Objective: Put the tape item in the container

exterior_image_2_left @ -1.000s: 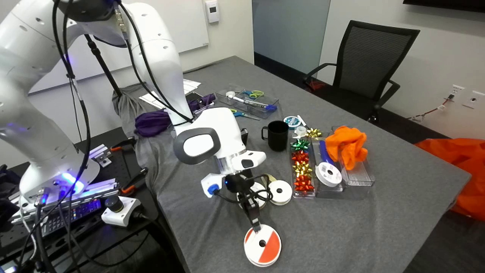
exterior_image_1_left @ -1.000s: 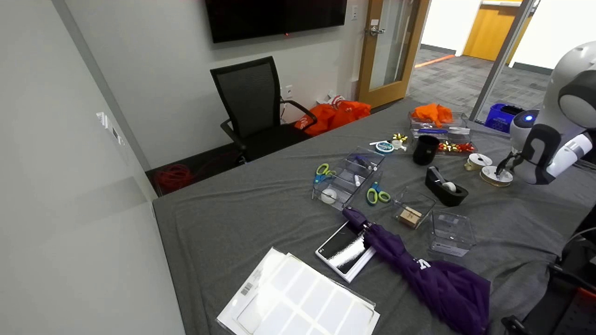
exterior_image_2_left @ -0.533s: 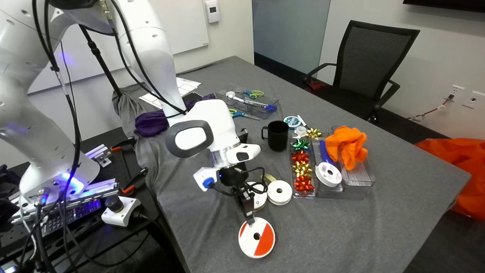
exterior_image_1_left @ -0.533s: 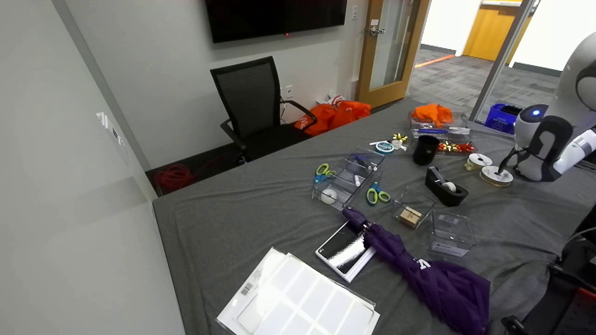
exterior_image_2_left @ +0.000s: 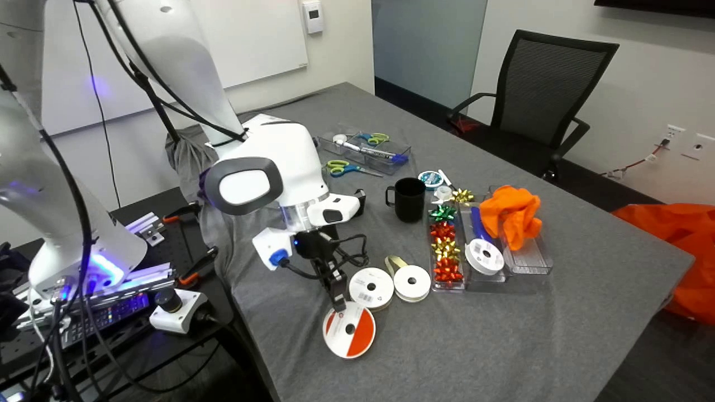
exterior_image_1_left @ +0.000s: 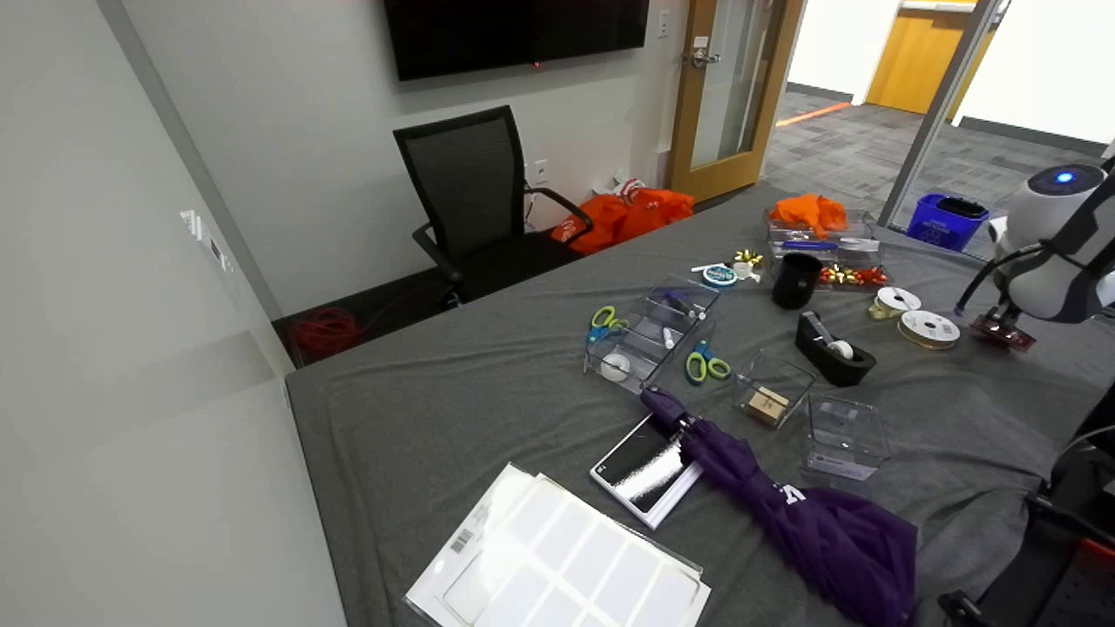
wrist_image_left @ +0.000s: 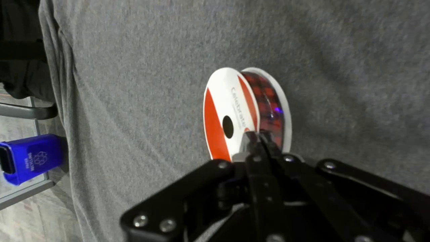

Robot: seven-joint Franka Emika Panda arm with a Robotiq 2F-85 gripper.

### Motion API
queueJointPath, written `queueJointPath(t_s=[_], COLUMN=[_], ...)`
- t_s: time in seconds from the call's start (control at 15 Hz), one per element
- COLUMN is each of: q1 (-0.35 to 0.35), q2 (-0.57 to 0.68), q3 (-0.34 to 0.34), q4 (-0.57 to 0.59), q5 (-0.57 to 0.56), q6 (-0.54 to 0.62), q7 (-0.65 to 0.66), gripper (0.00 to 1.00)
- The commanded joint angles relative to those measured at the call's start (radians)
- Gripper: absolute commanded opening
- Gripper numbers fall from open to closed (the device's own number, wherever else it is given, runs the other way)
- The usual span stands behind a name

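– How are the fingers [wrist_image_left: 254, 144] set?

– Drawn almost together, pinching the rim of one disc of the red-and-white ribbon spool [wrist_image_left: 247, 112], one finger on each side of it.

– The spool marked Celebrate?

– Yes, wound with red plaid ribbon [wrist_image_left: 265, 97]. It tilts at the ends of the fingers; I can't tell whether its lower edge touches the table [exterior_image_2_left: 491, 340].

– What lies near the fingers?

– In an exterior view, a white spool [exterior_image_2_left: 360, 291], flat, just beside them; past it another white spool [exterior_image_2_left: 404, 288], and farther off an upright black mug [exterior_image_2_left: 409, 199].

– And beyond those?

– Well apart from the fingers are two possible containers: a clear plastic box [exterior_image_1_left: 793, 383] with a tan block [exterior_image_1_left: 768, 406] inside, past the black tape dispenser [exterior_image_1_left: 827, 359], and a second clear box [exterior_image_1_left: 849, 442] just beside the first. I can't tell which is meant.
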Motion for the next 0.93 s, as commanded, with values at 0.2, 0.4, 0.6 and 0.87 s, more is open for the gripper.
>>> queueJointPath(t_s=[0.2,0.4,0.6,0.87], q1=[-0.227,-0.391,-0.539,-0.629], q2=[-0.348,-0.416,-0.443,-0.389], q3=[0.256,0.449,0.62,0.719], q4=[-0.133,-0.151,-0.145,-0.077], q5=[0.047,0.251,0.538,0.896], q6=[-0.216,-0.293,-0.361,-0.458], q7=[-0.115,-0.249,-0.447,-0.723], gripper=[0.01,0.01,0.01,0.01])
